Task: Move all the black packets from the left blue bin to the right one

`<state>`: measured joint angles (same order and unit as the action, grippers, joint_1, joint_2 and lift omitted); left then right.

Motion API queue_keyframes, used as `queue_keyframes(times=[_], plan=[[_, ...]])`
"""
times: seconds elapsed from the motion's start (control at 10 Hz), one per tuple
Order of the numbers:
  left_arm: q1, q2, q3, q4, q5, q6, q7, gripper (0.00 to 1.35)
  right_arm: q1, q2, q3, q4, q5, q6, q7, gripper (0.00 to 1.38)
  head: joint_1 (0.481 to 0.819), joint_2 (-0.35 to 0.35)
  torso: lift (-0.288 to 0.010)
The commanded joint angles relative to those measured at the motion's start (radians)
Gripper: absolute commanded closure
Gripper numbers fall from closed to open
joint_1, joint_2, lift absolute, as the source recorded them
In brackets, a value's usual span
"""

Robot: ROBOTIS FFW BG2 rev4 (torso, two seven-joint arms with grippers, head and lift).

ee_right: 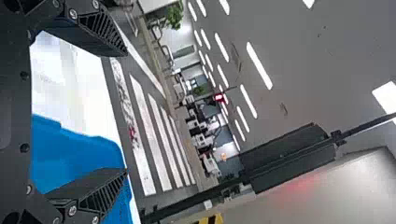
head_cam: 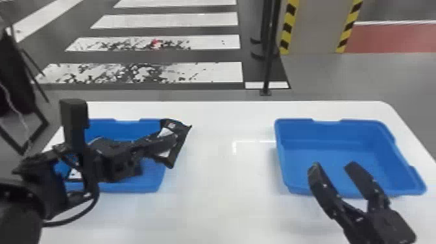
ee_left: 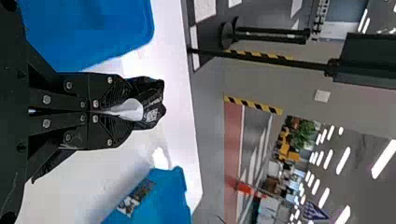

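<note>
In the head view my left gripper (head_cam: 168, 142) is over the right side of the left blue bin (head_cam: 142, 188), shut on a black packet (head_cam: 176, 152) that sticks out past the rim. The left wrist view shows the fingers of my left gripper (ee_left: 112, 112) pressed together around the crumpled black packet (ee_left: 152, 105). Part of another packet (head_cam: 74, 174) shows inside the left bin, behind the arm. My right gripper (head_cam: 334, 168) stands open over the near side of the right blue bin (head_cam: 327, 162); nothing is between the fingers of my right gripper (ee_right: 123, 112) in the right wrist view.
Both bins stand on a white table (head_cam: 220, 181), with a wide stretch of tabletop between them. Beyond the table's far edge a dark pole (head_cam: 268, 65) rises from the floor. The left arm reaches across much of the left bin.
</note>
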<state>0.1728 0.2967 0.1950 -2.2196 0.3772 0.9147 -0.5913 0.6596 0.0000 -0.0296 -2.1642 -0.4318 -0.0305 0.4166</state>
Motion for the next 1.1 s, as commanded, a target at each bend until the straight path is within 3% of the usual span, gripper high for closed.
queue_keyframes(times=[0.0,0.4,0.7,1.0], plan=[[0.019,-0.019,-0.032,0.000,0.067,-0.063,-0.001,1.21,-0.049,-0.005,0.024,0.050,-0.043,0.008,0.041,0.15,0.695,0.046,-0.185],[0.001,-0.031,-0.169,0.083,0.199,-0.159,-0.001,1.21,-0.139,-0.035,0.095,0.092,-0.172,0.202,0.182,0.14,0.695,0.028,-0.185],[-0.003,-0.028,-0.245,0.098,0.245,-0.161,-0.002,1.21,-0.176,-0.043,0.105,0.116,-0.224,0.215,0.202,0.15,0.695,0.015,-0.185],[-0.008,-0.036,-0.271,0.105,0.261,-0.193,-0.001,1.21,-0.188,-0.049,0.127,0.111,-0.228,0.244,0.217,0.20,0.695,-0.023,-0.185]])
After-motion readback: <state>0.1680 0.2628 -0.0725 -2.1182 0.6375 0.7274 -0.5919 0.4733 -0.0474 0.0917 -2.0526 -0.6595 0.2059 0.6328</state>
